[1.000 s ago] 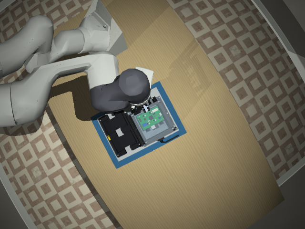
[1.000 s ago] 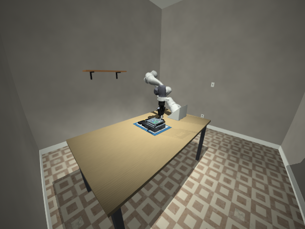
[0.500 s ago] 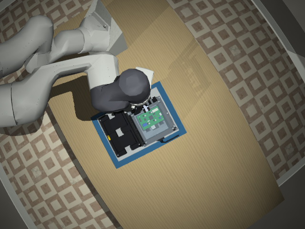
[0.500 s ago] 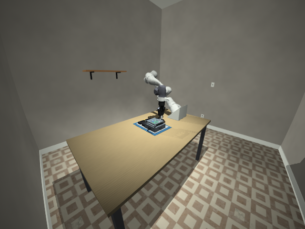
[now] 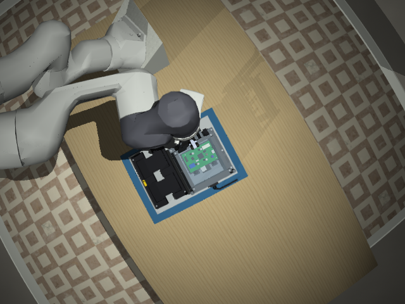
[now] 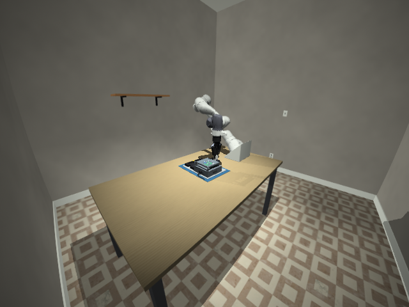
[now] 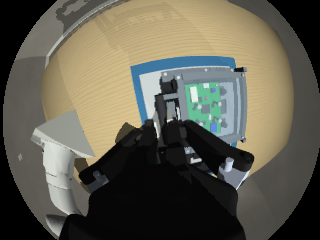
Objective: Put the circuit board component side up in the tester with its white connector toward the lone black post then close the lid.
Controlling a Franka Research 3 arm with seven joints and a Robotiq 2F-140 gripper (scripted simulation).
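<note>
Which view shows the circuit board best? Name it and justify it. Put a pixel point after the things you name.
The top view: the whole circuit board (image 5: 200,158) (image 6: 208,162) (image 7: 203,111) appears largest and face-on there. The exterior view shows it tiny and blurred; the wrist view partly hides its lower end.

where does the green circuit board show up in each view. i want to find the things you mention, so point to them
Top: the green circuit board (image 5: 200,156) (image 6: 208,162) (image 7: 202,107) is just right of and below the picture's middle.
Exterior: small, near the middle, below the arm.
Wrist: right of the middle, slightly above it.
Shared landmark: the blue border (image 5: 228,142) (image 6: 218,176) (image 7: 182,62) around the device.

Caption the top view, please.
The gripper hovers at the edge of the frame around the green circuit board.
</note>
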